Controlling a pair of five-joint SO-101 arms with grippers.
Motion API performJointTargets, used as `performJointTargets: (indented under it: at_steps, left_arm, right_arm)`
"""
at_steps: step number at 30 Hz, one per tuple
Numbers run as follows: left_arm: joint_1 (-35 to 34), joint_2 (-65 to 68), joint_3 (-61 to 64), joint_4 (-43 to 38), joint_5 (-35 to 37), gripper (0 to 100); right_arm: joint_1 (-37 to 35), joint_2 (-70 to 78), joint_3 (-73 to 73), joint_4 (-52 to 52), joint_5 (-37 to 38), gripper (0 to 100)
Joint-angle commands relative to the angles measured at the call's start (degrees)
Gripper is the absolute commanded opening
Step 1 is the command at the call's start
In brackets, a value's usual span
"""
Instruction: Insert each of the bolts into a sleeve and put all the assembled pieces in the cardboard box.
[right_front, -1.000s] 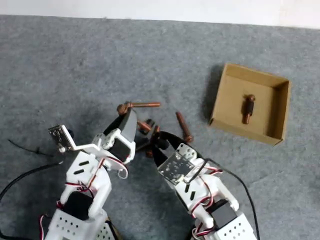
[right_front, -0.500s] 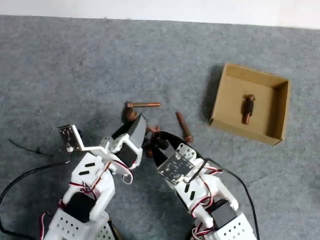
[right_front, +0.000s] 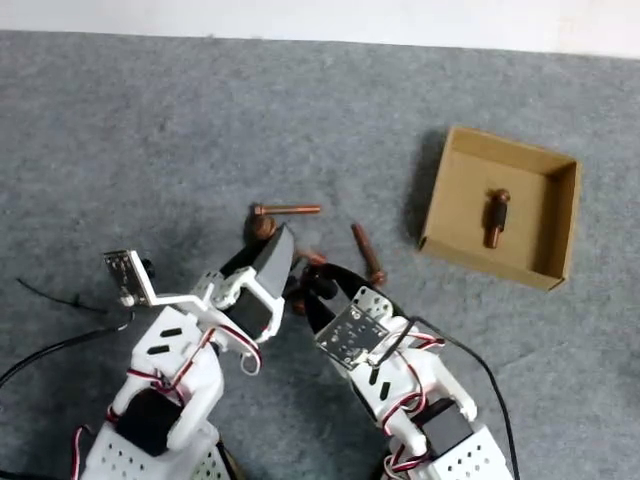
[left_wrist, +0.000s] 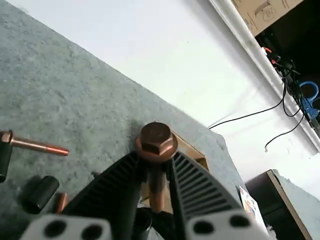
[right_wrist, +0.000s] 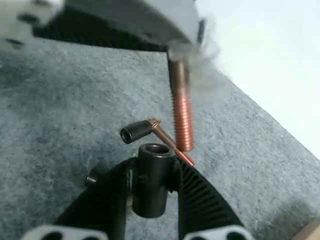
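Two arms on one grey felt mat, with a white strip along its far edge. The left wrist view adds a white surface, trailing cables and dark furniture beyond.

Left gripper: clenched on the held bolt. The bolt is copper, its hex flange head up and its shank down between ribbed black fingers, which partly cover it.

Loose bolt: lying flat near the mat's centre, just past the left gripper.

Right gripper: clamped on the held sleeve. The sleeve is black and upright, its bore open upward. The held bolt's threaded tip hangs just above and beside the bore; contact cannot be told.

Loose sleeve: lying on its side.

Second loose bolt: lying diagonal, between the grippers and the box.

Cardboard box: near the mat's right edge, holding one assembled piece.

In the high view both grippers' fingers show beyond the arms' bodies.
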Motion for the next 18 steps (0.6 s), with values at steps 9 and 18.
performJointTargets:
  at_steps: [9,18]
  left_arm:
    - [0.40,-0.84,-5.05,8.18,0.18,1]
    - [3.03,-0.84,0.22,8.26,0.09,1]
  right_arm:
    - [1.27,-0.40,6.73,-0.57,0.44,0.5]
    - [1.27,-0.40,6.73,-0.57,0.44,0.5]
